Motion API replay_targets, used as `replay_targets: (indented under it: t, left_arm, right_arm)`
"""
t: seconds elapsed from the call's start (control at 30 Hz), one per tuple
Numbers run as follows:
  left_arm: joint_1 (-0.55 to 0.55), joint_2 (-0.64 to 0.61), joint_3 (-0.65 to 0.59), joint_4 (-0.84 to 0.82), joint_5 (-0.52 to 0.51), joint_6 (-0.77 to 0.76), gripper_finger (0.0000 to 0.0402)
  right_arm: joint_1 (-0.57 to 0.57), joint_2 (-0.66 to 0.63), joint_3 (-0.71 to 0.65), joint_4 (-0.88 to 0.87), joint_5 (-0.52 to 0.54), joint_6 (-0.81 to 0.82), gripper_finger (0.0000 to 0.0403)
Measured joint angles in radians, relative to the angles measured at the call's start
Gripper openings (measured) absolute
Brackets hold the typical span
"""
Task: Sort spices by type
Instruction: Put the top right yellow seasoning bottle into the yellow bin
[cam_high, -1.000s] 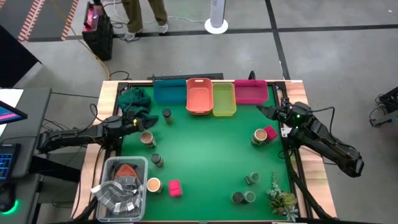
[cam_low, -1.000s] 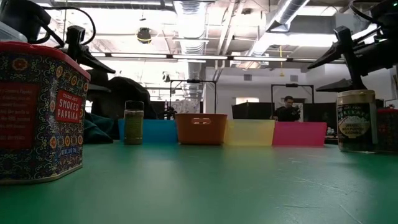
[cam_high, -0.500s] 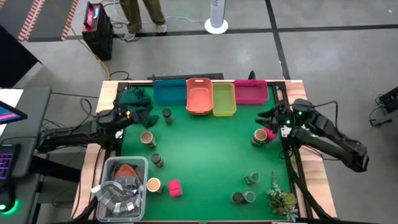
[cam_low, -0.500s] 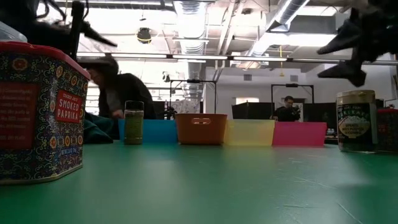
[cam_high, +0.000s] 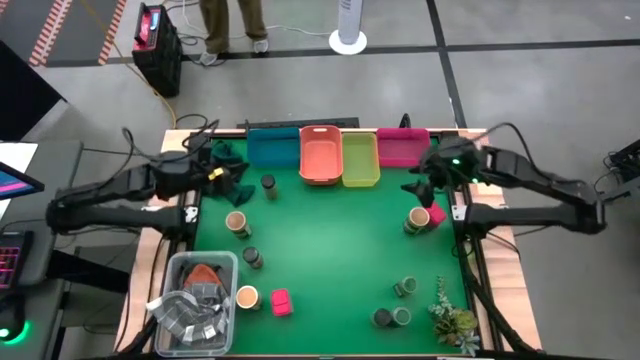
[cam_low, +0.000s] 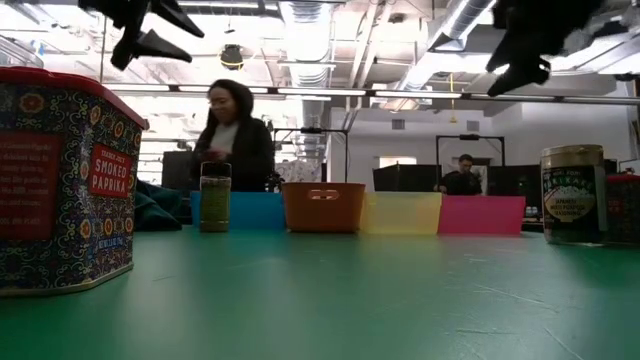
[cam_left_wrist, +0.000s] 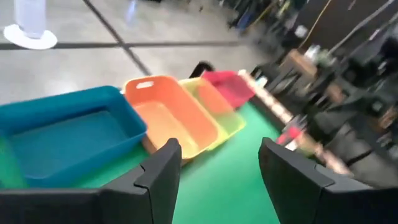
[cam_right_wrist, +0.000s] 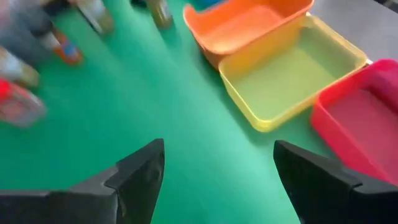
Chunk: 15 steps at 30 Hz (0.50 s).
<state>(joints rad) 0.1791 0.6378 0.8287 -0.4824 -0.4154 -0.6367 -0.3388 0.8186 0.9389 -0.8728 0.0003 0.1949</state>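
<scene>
high view: the left gripper sits at the left table edge, just beside a dark green cloth, fingers apart and empty. the nearest spice, a dark-lidded jar, stands just ahead of its fingertips; a tan-topped cylinder lies to one side of them, nearer the front. the right gripper is raised near the right edge, fingers wide and empty. a tan-topped jar and a pink box stand together just below its fingertips, not touched. ahead of both grippers runs a row of four trays: blue tray, orange tray, yellow tray, pink tray. other spices lie well apart from either gripper: a dark jar, a tan-topped cylinder and pink box near a clear tub, green-topped jars by a plant sprig.

low view: both grippers hang high above the table. a smoked paprika tin stands closest; a person is in the room behind.

left wrist view: the fingers stand apart with nothing between; the blue, orange and yellow trays lie beyond the fingertips.

right wrist view: the fingers are spread wide, bare green mat between them; orange, yellow and pink trays lie beyond.
</scene>
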Motion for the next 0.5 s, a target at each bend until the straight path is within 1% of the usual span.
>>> replay_targets:
  t: [0.17,0.3,0.37,0.5]
  left_arm:
    - [0.000,0.087,0.149,-0.167,0.016,0.069,0.0240]
    - [0.000,0.142,0.240,-0.282,0.053,0.074,0.0270]
    - [0.000,0.162,0.272,-0.319,0.080,0.071,0.0279]
    - [0.000,0.188,0.303,-0.331,0.105,0.083,0.0283]
  right_arm:
    - [0.003,0.164,0.129,-0.136,0.013,-0.099,0.0339]
    - [0.004,0.266,0.196,-0.232,0.003,-0.129,0.0378]
    - [0.012,0.316,0.227,-0.311,0.003,-0.141,0.0394]
    - [0.037,0.406,0.272,-0.442,0.002,-0.151,0.0388]
